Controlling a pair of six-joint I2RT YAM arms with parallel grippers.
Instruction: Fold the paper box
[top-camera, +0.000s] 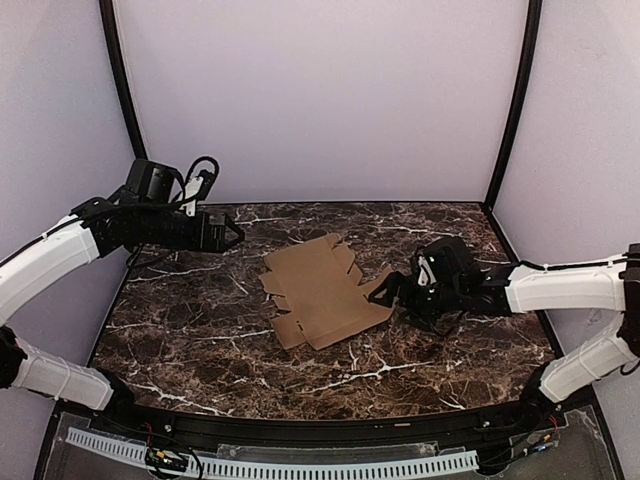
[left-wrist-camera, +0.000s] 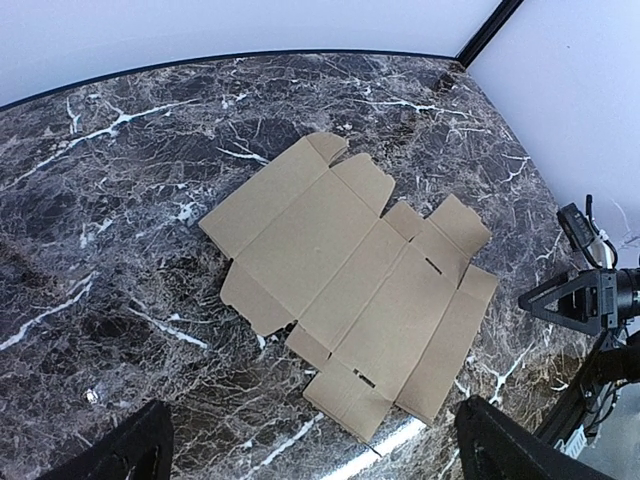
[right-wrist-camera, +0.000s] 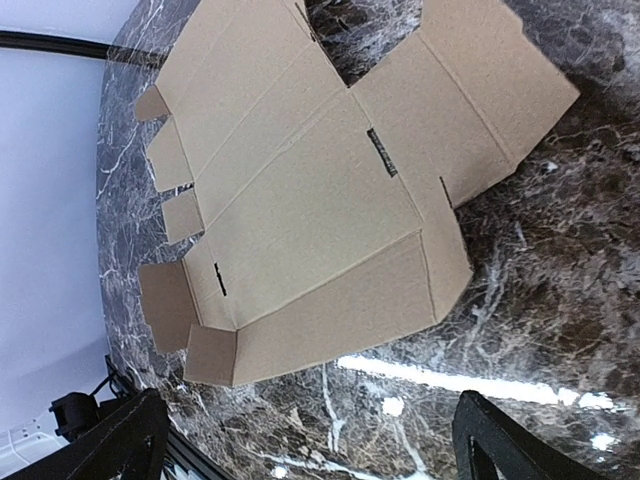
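Our right hand hovers wide open just beside the paper box, which lies flat on the desk. Our left hand, equally wide, hangs well apart. With nothing pinning it, we risk the thin sheet sliding instead of a flap lifting.

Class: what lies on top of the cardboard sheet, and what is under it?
Nothing rests on the paper box. It lies on the marble table; the patch beneath is covered.
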